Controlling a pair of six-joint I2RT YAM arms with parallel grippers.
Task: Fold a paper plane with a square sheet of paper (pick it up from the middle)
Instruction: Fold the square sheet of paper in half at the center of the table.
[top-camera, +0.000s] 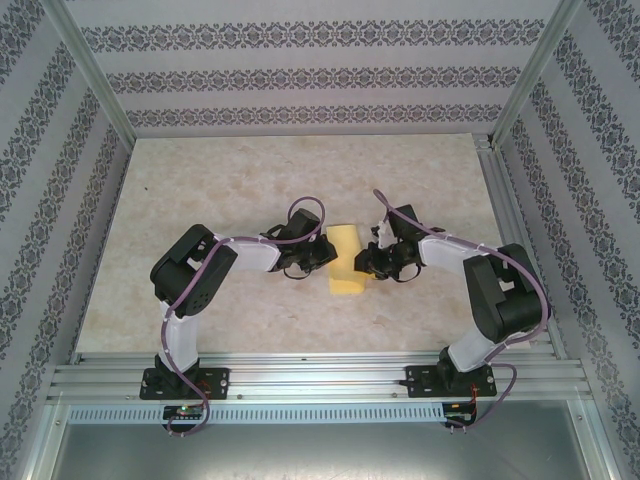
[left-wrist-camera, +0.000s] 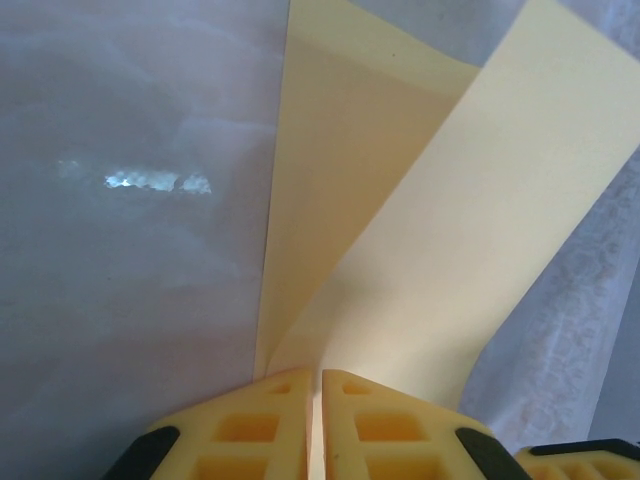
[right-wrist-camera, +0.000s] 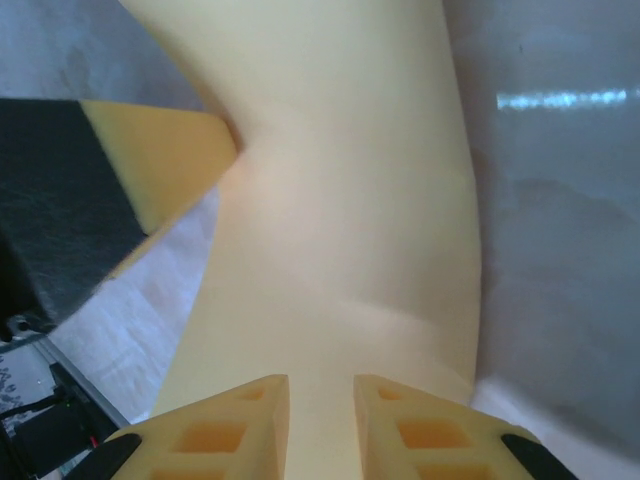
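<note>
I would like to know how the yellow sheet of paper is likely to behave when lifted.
Probably floppy: between the nearly shut fingers of the left gripper, the yellow sheet of paper curls over itself rather than standing flat. Likely light, since a flap of it stands up. It probably creases readily; the right wrist view shows a soft bend.

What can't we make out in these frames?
- Top view: folds and side edges of the square sheet of paper, too small and overlapped by the left gripper and right gripper.
- Left wrist: the edge hidden between the nearly shut fingers.
- Right wrist: whether its parted jaws touch the sheet, cut off at the bottom edge.
</note>
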